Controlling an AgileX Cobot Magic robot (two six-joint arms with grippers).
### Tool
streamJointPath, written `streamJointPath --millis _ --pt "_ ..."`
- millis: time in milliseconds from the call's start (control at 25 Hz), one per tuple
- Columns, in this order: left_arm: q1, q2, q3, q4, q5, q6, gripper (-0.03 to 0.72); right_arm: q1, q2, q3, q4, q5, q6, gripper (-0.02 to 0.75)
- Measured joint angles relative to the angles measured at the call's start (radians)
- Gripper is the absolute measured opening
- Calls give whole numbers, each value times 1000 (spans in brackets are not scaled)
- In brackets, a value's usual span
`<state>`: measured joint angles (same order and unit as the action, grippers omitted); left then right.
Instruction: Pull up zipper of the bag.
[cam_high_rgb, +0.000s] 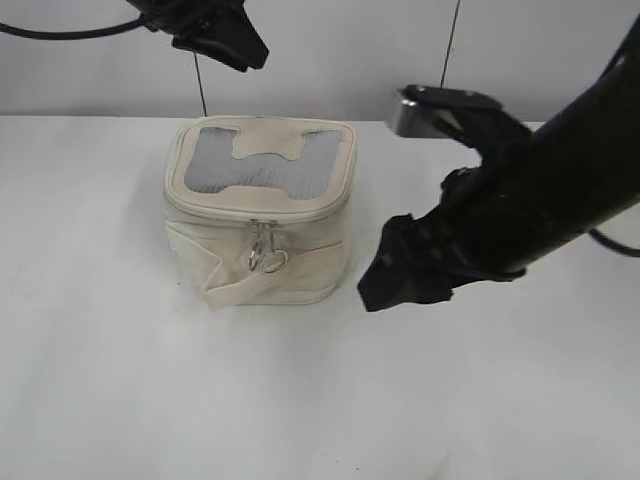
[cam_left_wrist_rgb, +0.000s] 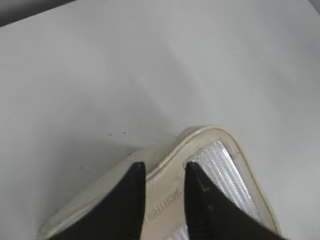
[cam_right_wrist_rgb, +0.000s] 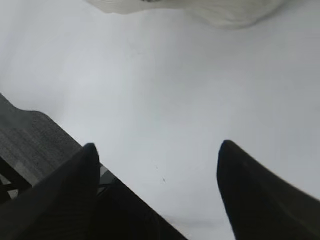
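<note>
Both tools (cam_high_rgb: 400, 275) (cam_high_rgb: 215, 40) apparently clear of bag (cam_high_rgb: 258, 210).

Note bag (cam_high_rgb: 258, 215): cream-white fabric; lid panel grey, fine ribbed sheen, H-shaped. Zipper (cam_high_rgb: 262, 222): cream track; pulls silver metal. Strap (cam_high_rgb: 262, 281): flat cream, matches body. Tabletop (cam_high_rgb: 120, 380): plain matte white, few tiny dark specks in left wrist view. Left claw (cam_left_wrist_rgb: 165, 175) and right claw (cam_right_wrist_rgb: 157, 155): you see solid black fingers, no markings. Wall (cam_high_rgb: 330, 60): pale grey.
</note>
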<state>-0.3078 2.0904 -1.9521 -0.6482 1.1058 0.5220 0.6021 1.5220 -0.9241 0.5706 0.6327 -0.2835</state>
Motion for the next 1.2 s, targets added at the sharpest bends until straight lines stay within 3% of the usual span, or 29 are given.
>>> streamJointPath --millis 160,360,480,640,800,960,1200 --pt "-4 -199 214 24 -66 -18 210 0 -164 -1 -238 131 248 568" --pt "-6 -635 672 85 -254 -68 211 0 -431 21 -423 291 362 568" --pt "-6 -942 921 221 -319 -173 211 0 -628 98 -481 352 387 568" --pt "-6 -1382 1148 447 -266 -375 211 0 -913 234 -571 415 403 568" --pt "-6 -1731 1279 600 -103 -464 226 0 -1184 368 -590 431 405 591" --pt "-6 -2016 1348 648 33 -474 330 0 -1390 418 -609 425 405 631" --pt "-6 -2068 1381 641 38 -477 370 0 -1500 421 -638 420 404 626"
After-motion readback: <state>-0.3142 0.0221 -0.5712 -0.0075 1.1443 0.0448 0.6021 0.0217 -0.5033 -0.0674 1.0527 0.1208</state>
